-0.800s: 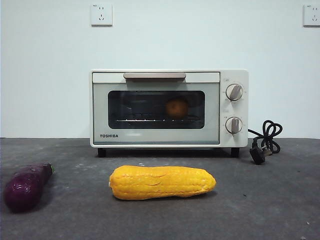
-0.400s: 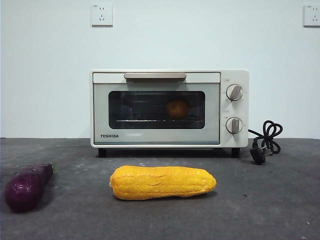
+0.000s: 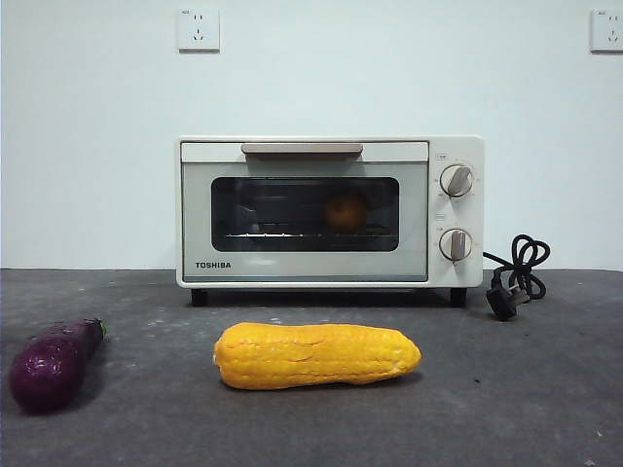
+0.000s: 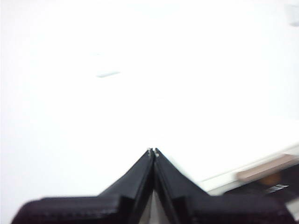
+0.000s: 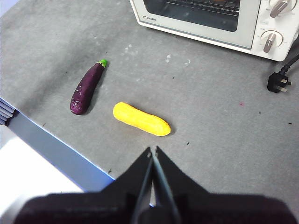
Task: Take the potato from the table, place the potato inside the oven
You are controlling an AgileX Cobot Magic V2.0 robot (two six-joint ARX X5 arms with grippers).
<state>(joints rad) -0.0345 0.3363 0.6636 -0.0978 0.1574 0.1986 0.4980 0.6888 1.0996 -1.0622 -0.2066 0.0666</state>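
The tan-orange potato (image 3: 346,210) lies on the rack inside the cream-white oven (image 3: 329,211), seen through the glass of the closed door. The oven stands at the back of the dark grey table (image 3: 506,389). No arm shows in the front view. My left gripper (image 4: 153,151) is shut, empty, raised and facing the white wall, with a corner of the oven (image 4: 266,170) at the edge of its view. High above the table's near edge, my right gripper (image 5: 153,150) is shut and empty, looking down on the oven (image 5: 219,18).
A yellow corn cob (image 3: 317,355) lies in front of the oven, also visible as the corn cob (image 5: 141,119). A purple eggplant (image 3: 51,362) rests at the front left, seen too as the eggplant (image 5: 86,87). The black cord and plug (image 3: 514,275) lie right of the oven.
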